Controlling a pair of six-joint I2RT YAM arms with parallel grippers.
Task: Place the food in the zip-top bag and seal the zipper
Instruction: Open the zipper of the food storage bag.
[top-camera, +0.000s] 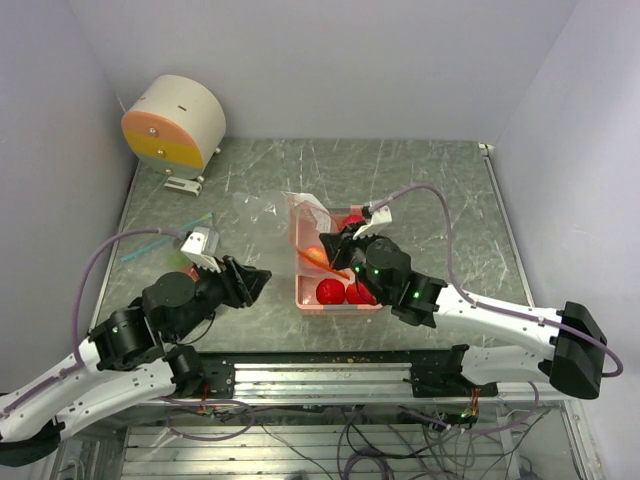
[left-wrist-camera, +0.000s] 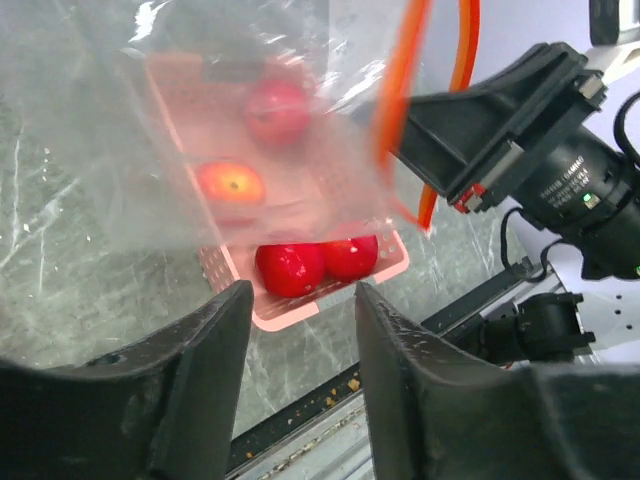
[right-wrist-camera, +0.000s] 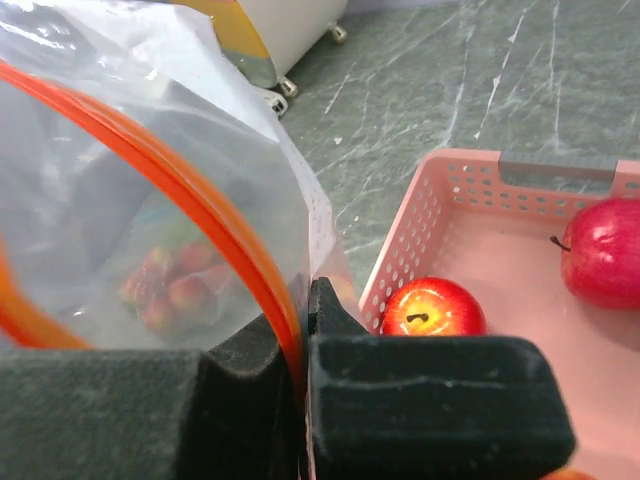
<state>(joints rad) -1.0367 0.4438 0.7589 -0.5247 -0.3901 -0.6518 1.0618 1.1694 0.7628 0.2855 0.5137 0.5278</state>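
Currently, right hand (top-camera: 337, 250): closed tight on the rim of the zip-top bag (right-wrist-camera: 120, 180), with the fingers pinching the film right at the orange zipper (left-wrist-camera: 406, 60); it sits over the middle of the pink tray (top-camera: 340, 308).
Left hand (top-camera: 258, 282): fingers parted with nothing between them; it sits high over the worktop (top-camera: 440, 200), just left of the tray's near end and aimed towards it, clear of the bag.
Zip-top bag: clear film, unsealed, mouth gaping so that the zipper runs in a wide orange curve away from the pinch point. The body spreads out to the left of the right hand, and from the left wrist view it veils the far part of the tray.
Tomato cluster (right-wrist-camera: 165, 290): outside the bag, on the worktop at the left, seen blurred through the film as a knot of small red-orange balls with some green near it.
Apples (top-camera: 330, 291): four in the tray, outside the bag. Two red ones touch side by side at the near end, an orange-red one lies mid-tray beside the right hand's fingers, and a red one sits towards the far end.
Pink tray: perforated walls, standing on the worktop between the two arms.
Drum (top-camera: 175, 122): white, with an orange and yellow face, at the far left corner of the worktop, well apart from the tray.
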